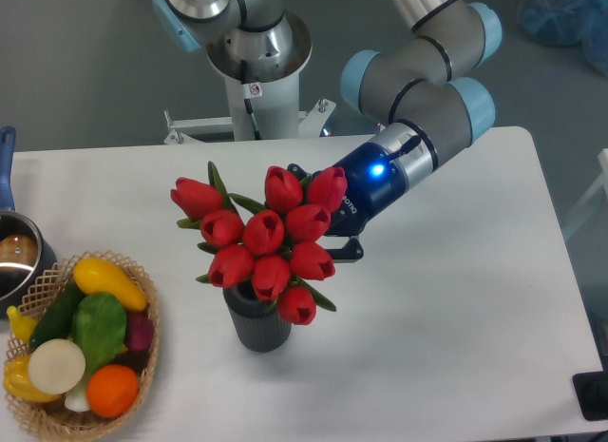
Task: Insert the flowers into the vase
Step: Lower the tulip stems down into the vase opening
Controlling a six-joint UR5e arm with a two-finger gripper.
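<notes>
now, from the fixed camera, you have the flowers (269, 238) sitting right over the vase (258, 322), which stands on the white table (446, 309) a little left of centre and near the front edge. the red buds fan out wider than the vase and hide most of its mouth, so you cannot tell how deep the stems have gone; the lowest buds hang just at the rim, which suggests the stems are at least partly inside. the tool (334, 240) comes in from the right behind the bunch, its blue-lit wrist held roughly level toward the stems. its fingers are buried behind the blooms, so you cannot tell whether they are apart or clamped on the stems.

judging by this, you are still lowering the stems into the vase. the next move calls for care: if the stems are seated, let go gently and draw back to the right and upward, clear of the leaves, so you don't drag the bunch or tip the vase. if they are not seated, lower a little more first.

off to the left, the wicker basket (142, 366) of vegetables and the metal pot (17, 257) stand well apart from your path.
</notes>
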